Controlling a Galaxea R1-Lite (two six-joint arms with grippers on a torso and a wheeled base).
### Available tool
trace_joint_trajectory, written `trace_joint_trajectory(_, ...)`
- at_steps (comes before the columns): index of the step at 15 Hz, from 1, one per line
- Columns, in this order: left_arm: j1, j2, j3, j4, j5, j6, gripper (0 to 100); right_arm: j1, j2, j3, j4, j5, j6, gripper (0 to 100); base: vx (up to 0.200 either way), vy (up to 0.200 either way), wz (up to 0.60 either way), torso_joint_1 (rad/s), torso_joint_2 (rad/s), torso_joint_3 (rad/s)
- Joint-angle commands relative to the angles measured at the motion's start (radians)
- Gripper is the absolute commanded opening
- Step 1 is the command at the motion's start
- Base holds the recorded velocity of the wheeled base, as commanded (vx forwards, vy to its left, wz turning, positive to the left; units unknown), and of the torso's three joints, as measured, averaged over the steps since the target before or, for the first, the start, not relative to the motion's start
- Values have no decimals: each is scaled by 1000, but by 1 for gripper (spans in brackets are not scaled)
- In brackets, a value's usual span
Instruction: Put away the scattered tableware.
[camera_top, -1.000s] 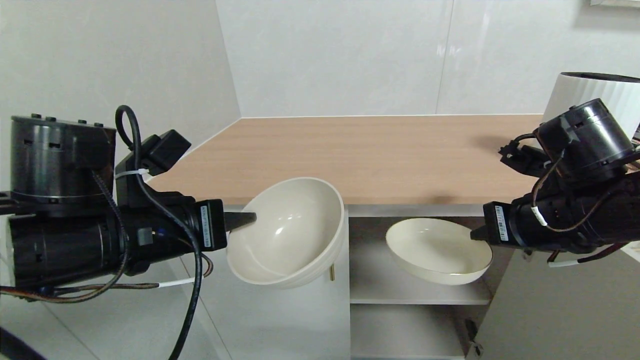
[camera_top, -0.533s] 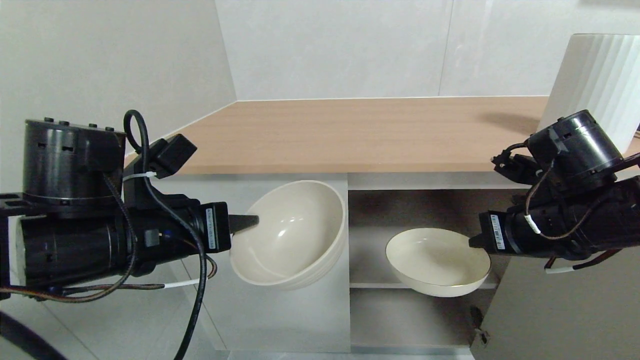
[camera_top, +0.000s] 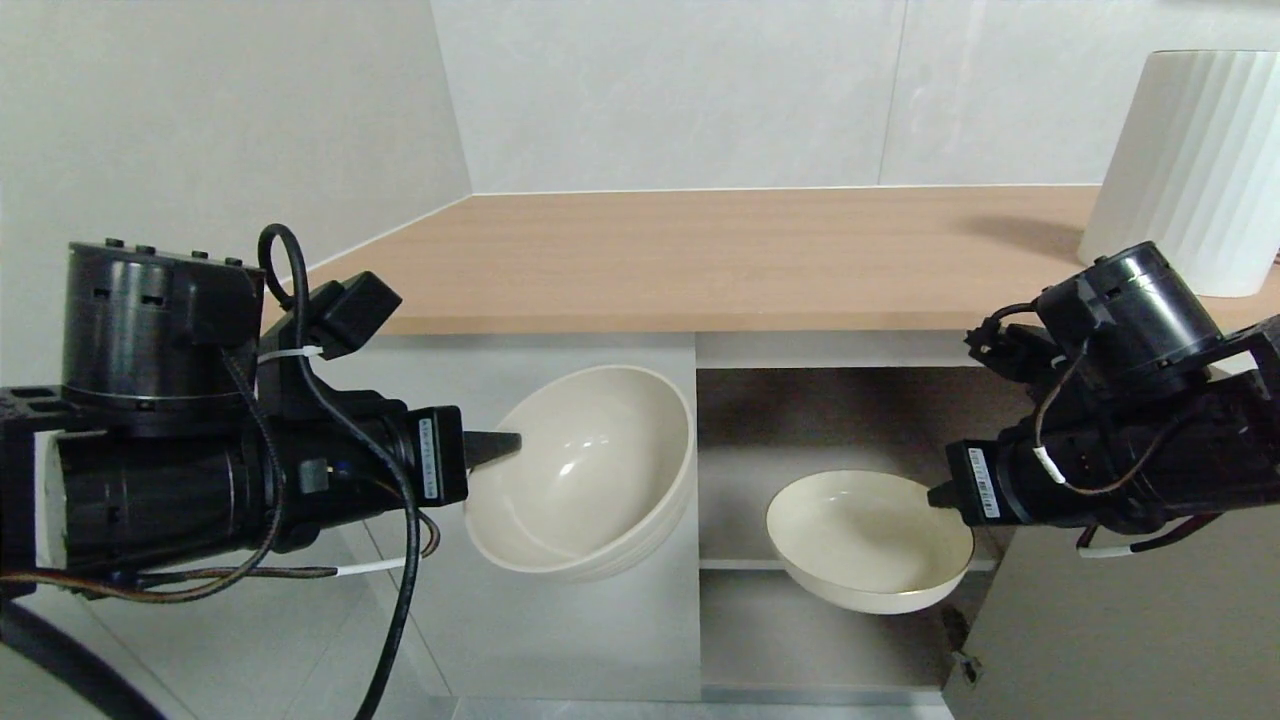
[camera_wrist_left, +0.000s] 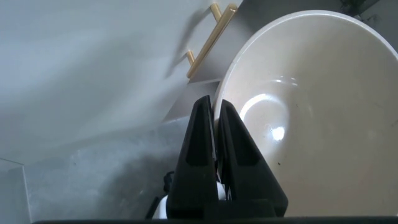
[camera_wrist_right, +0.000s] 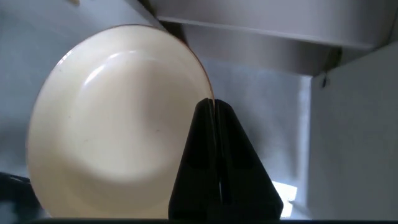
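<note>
Both pieces look like glazed ceramic, so stiff, slick, chippable and probably not that light. The deep bowl (camera_top: 590, 470) is pinched at its rim by the left jaws and held tilted in the air in front of the closed cabinet door (camera_top: 560, 630). The shallow bowl (camera_top: 865, 540) is clamped at its rim by the right jaws at the open cabinet, around shelf (camera_top: 735, 563) level, under the desk (camera_top: 700, 260). Only the rims can be gripped, and a one-sided pinch is easily levered loose, so slow moves are advised.

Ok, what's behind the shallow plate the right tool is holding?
Behind the shallow plate, pinched at its rim by the right tool, is the open cabinet with one shelf. The plate covers the shelf's middle, so anything lying there cannot be seen.
</note>
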Motion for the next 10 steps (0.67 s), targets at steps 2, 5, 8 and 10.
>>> trace_joint_trajectory(2,0,7,2,0,-1,1,0,66,44,145,-121,0,-110,0,0,0,0,0,0,0)
trace_joint_trajectory(5,-11,11,8,0,-3,5,0,82,149,195,-205,0,-116,0,0,0,0,0,0,0)
trace_joint_trajectory(8,-14,12,17,-2,-3,22,0,108,233,198,-211,-3,-114,0,0,0,0,0,0,0)
trace_joint_trajectory(10,-14,12,17,-2,-3,22,0,102,313,198,-311,-7,-104,0,0,0,0,0,0,0)
